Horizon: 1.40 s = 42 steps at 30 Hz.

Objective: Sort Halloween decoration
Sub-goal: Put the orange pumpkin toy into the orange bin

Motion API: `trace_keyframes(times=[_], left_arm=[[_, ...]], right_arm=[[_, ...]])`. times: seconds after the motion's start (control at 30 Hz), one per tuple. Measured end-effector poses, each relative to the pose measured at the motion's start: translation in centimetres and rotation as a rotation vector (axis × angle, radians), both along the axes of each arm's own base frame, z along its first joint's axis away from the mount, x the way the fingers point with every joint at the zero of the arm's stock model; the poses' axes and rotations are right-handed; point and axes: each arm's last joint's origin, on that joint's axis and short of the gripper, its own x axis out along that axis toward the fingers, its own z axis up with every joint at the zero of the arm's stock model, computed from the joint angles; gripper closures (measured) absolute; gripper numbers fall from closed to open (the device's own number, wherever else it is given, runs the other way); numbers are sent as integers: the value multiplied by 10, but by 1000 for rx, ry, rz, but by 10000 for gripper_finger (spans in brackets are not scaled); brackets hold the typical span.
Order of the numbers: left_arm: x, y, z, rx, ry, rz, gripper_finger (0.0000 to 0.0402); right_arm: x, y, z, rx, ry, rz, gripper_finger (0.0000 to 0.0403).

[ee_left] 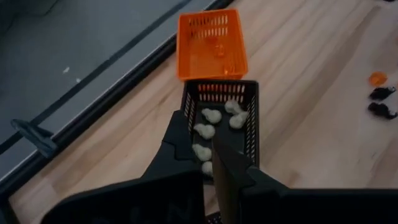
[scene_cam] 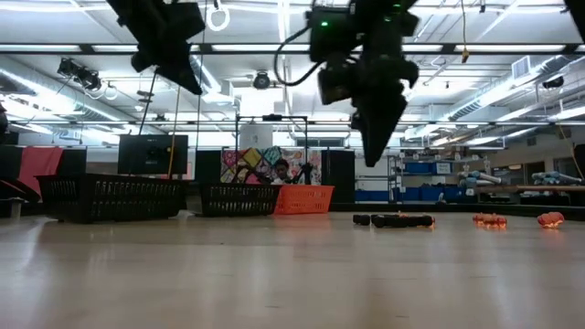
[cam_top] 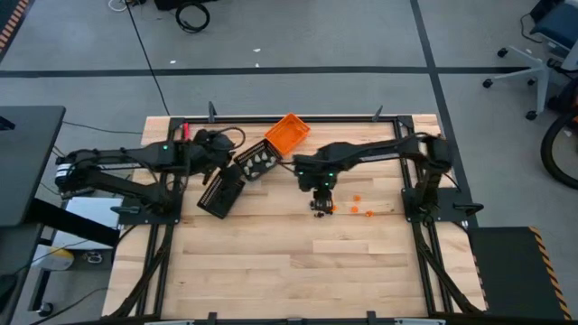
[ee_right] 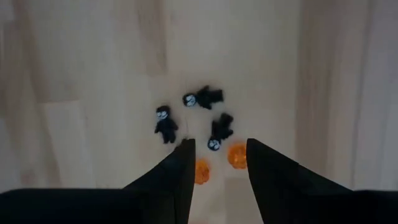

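Trinkets: three black figures [ee_right: 199, 115] and two orange pieces [ee_right: 236, 155] lie loose on the wooden table [cam_top: 289, 271], more orange ones [cam_top: 361, 209] just beside them; whitish pieces [ee_left: 214, 124] sit in a black tray [ee_left: 250, 118] next to the orange tray [ee_left: 210, 43].

Right gripper [ee_right: 217, 165]: fingers parted, empty, hovering over the black and orange cluster, touching nothing.

Left gripper [ee_left: 214, 168]: fingers closed together, holding nothing, above the black tray's near end.

Left gripper [ee_left: 221, 171] closed; right gripper [ee_right: 217, 163] hangs downward — fingers parted.
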Motion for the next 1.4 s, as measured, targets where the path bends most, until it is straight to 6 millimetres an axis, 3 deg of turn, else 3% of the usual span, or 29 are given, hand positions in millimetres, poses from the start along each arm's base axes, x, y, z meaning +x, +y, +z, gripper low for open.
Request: trace_keyframes(times=[0.33, 0.5, 0.73, 0.93, 1.4], left_arm=[[24, -9, -4, 31, -45, -84, 402], [25, -12, -5, 29, -46, -94, 402], [25, -14, -5, 14, -56, -86, 402], [25, -15, -5, 14, -48, -89, 402], [23, -15, -7, 15, -18, -93, 402]], right_arm=[[-44, 1, -40, -32, -47, -27, 248], [-48, 1, -58, -67, -89, 20, 227], [-52, -1, -66, -159, -85, 69, 207], [-55, 0, -71, -148, -91, 148, 211], [-61, 1, -87, -134, -176, 152, 219]])
